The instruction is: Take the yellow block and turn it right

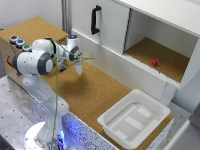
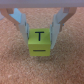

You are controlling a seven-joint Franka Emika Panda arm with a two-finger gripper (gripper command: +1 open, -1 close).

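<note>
In the wrist view, the yellow block (image 2: 40, 43) is a tiny cube with a dark "T" on its upper face, held above the cork surface (image 2: 15, 65). My gripper (image 2: 40, 32) straddles it, with one finger pressed to each side, so it is shut on the block. In the exterior view the gripper (image 1: 79, 71) points down over the cork tabletop (image 1: 85, 92) in front of the white cabinet. The block is too small to make out there.
A white bin (image 1: 134, 117) sits at the tabletop's near end on the exterior view's right. A small red block (image 1: 154, 62) lies in the open cabinet compartment. The cabinet door has a black handle (image 1: 95, 20). A box with coloured buttons (image 1: 19, 44) stands at the left.
</note>
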